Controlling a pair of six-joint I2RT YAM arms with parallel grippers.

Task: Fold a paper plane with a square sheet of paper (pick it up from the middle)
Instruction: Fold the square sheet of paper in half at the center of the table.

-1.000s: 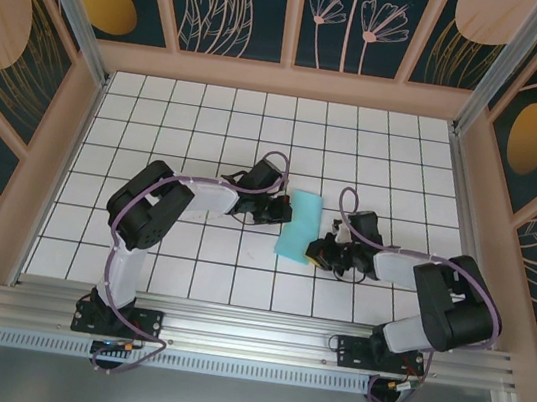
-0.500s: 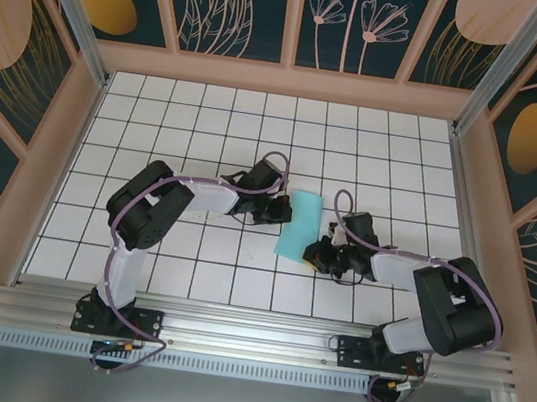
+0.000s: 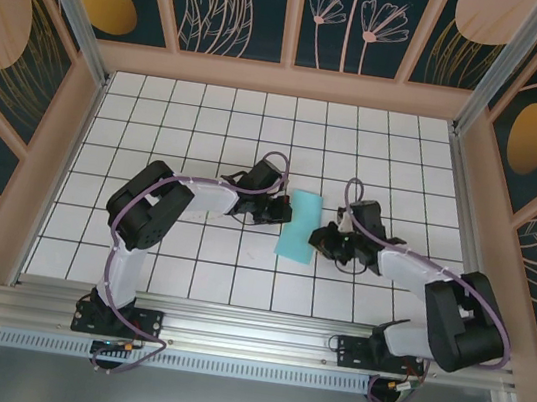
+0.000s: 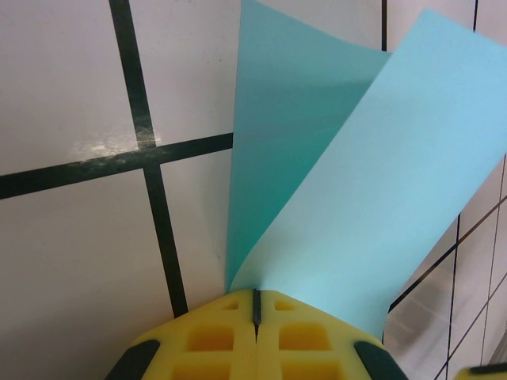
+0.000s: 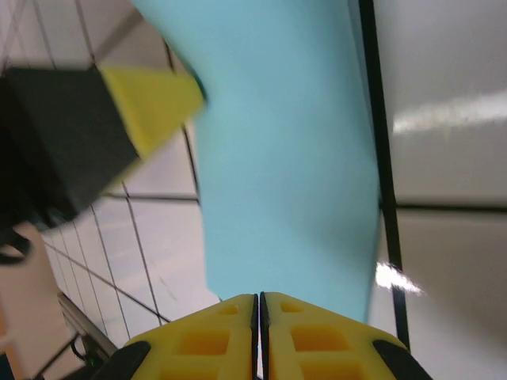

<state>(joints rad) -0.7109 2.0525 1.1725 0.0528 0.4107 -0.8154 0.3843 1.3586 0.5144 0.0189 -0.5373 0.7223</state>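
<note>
The square sheet of paper [image 3: 298,228] is light teal and lies folded over into a narrow strip on the white grid table [image 3: 188,128]; it does not have a paper plane's shape. My left gripper [image 3: 282,212] is shut on its left edge. In the left wrist view the sheet [image 4: 348,206] rises from the closed yellow tips [image 4: 255,297] in two curling layers. My right gripper [image 3: 319,239] is slightly open at the strip's right edge. In the right wrist view its tips [image 5: 259,301] meet the paper [image 5: 285,158]; I cannot tell if they pinch it. The left fingertip [image 5: 150,103] shows beyond.
Wooden walls with dark floral panels [image 3: 297,13] close in the table on three sides. An aluminium rail [image 3: 248,335] with both arm bases runs along the near edge. Bare tiles lie all around the paper.
My right gripper has moved away from the near edge, up along the paper's right side, and its forearm has swung with it. The left gripper and the paper have stayed put.
</note>
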